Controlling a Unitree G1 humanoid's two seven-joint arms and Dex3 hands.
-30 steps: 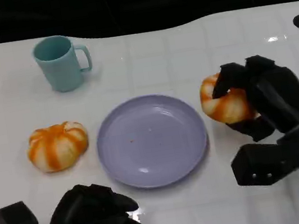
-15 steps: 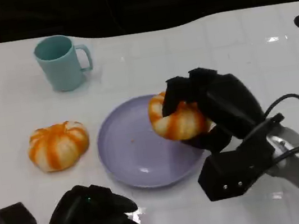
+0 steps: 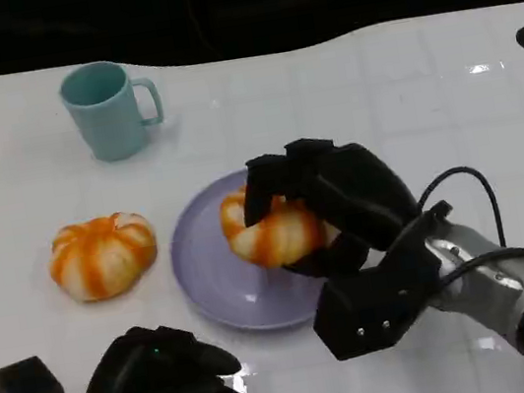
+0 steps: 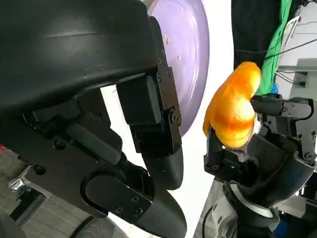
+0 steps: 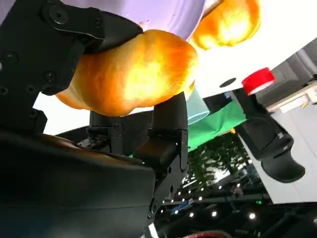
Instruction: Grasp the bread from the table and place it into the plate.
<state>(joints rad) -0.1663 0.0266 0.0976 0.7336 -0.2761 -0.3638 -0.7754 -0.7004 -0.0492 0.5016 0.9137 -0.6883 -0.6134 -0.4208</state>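
- Head view: my right hand (image 3: 319, 209) grips a bread (image 3: 270, 232) over the purple plate (image 3: 217, 275);
- left hand (image 3: 157, 383) hovers just above the table (image 3: 345, 93), fingers curled, holding nothing.

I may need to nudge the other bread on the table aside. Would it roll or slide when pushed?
The bread on the table looks like a squat, ribbed dome sitting flat, so it would probably slide rather than roll. The white table looks glossy, so it may skid easily. The similar bread in the right hand appears squeezed out of shape, suggesting it is fairly soft.
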